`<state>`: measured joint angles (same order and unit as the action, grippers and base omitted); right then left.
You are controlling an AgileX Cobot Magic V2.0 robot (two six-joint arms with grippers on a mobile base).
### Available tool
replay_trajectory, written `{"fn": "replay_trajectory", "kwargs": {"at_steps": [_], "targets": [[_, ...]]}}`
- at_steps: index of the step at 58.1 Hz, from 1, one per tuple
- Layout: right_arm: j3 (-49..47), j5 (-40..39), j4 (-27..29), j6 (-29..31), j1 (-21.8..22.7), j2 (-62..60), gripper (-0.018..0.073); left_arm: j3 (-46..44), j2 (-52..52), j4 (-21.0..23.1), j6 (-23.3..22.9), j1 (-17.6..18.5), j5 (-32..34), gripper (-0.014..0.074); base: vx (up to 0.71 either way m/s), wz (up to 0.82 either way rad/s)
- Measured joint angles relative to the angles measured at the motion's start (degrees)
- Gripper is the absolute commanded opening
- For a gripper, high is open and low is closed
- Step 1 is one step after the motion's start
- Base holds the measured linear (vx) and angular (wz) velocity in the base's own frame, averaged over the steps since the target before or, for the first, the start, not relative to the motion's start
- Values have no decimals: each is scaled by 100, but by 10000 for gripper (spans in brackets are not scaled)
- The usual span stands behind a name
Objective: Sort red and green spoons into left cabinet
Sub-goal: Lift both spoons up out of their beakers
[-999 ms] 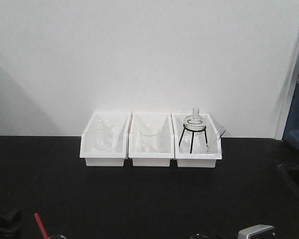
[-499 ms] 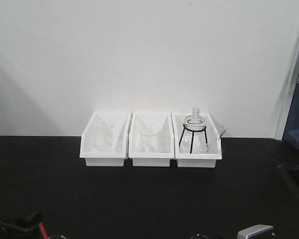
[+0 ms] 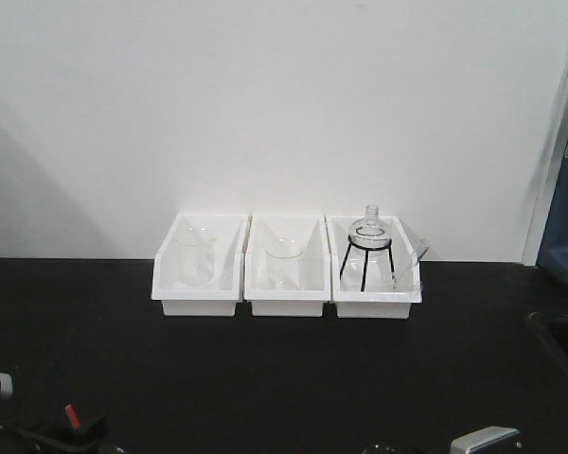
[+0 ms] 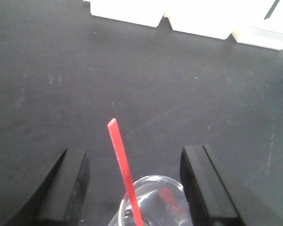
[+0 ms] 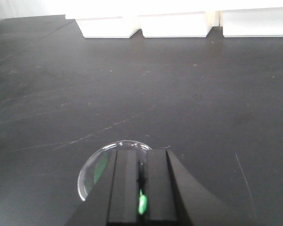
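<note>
The jaws of the left gripper [image 4: 136, 162] are seen spread wide at the bottom of the left wrist view, its two black fingers [image 4: 68, 188] standing apart on either side of a slim red plastic spoon [image 4: 121, 157], which is not touched by either. The red spoon is stood bowl-down in a clear round glass beaker [image 4: 153, 184] at bottom centre, its thin handle leaning toward the upper left. In the right wrist view the jaws of the right gripper [image 5: 140, 162] are pressed almost together at bottom centre, and a sliver of a slim green plastic spoon [image 5: 142, 203] is clamped in the narrow slit between them, above a second clear glass beaker [image 5: 95, 173]. Both beakers are set on a scratched black countertop [image 5: 188, 94]. Three white plastic bins [image 3: 287, 270] holding glassware are lined up at the centre of the front view, against a white wall [image 3: 265, 95].
</note>
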<state>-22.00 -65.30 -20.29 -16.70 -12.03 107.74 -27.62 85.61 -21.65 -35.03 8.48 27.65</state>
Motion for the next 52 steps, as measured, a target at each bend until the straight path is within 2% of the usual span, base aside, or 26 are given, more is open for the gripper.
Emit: {"fn": "replay_trajectory", "kwargs": {"at_steps": [13, 24, 28, 31, 41, 52], "targets": [[0, 0, 5, 4, 0, 0, -9, -18, 414, 458, 139, 0, 363, 523, 0, 0], [0, 0, -1, 4, 0, 0, -9, -18, 659, 534, 162, 0, 875, 500, 0, 0], [0, 0, -5, 4, 0, 0, -9, -48, 717, 534, 162, 0, 950, 438, 0, 0], [0, 0, -5, 4, 0, 0, -9, -77, 748, 534, 162, 0, 1013, 357, 0, 0], [0, 0, -5, 4, 0, 0, -9, -84, 782, 534, 162, 0, 1136, -12, 0, 0], [0, 0, -5, 4, 0, 0, -9, -84, 782, 534, 170, 0, 1226, -7, 0, 0]]}}
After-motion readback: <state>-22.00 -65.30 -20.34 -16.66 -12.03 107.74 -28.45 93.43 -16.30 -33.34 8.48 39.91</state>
